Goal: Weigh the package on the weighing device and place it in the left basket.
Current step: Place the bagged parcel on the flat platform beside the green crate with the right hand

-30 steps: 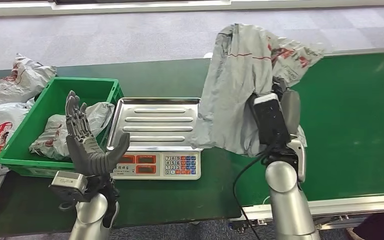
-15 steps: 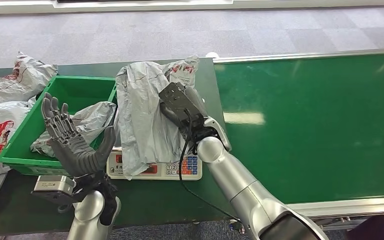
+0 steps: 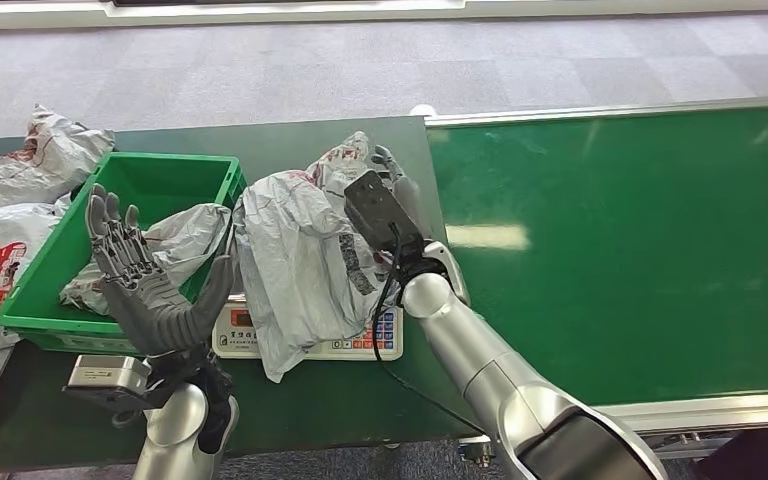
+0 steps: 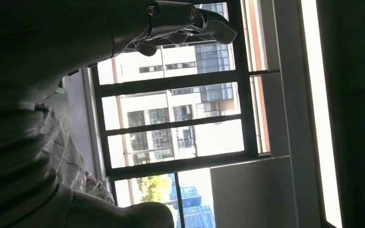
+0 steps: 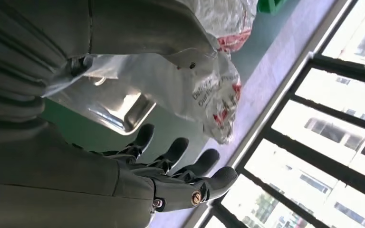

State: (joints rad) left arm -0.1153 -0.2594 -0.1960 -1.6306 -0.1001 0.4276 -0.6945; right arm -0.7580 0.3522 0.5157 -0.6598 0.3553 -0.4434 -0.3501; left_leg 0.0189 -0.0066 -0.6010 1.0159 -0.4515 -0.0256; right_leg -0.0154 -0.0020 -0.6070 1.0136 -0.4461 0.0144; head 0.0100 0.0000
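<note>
The green conveyor belt (image 3: 620, 250) takes up the whole right side, butting against the dark green tabletop (image 3: 310, 400) where the work is set out. On that tabletop the green basket (image 3: 55, 260) sits at the left with a crumpled grey bag (image 3: 175, 245) already inside it, and more grey mailer bags (image 3: 5, 215) are heaped just outside its left wall. The grey package (image 3: 295, 255) is draped across the scale (image 3: 360, 340), covering nearly all of its steel pan and hanging over the front edge so that part of the display is hidden; the keypad peeks out at the right. The right hand (image 3: 390, 185) lies at the package's far right side with its fingers stretched out straight; from the wrist view the thumb seems to press on the plastic, but I cannot tell whether it grips it. The left hand (image 3: 150, 285) is raised in front of the basket, palm up, fingers spread wide apart and holding nothing.
</note>
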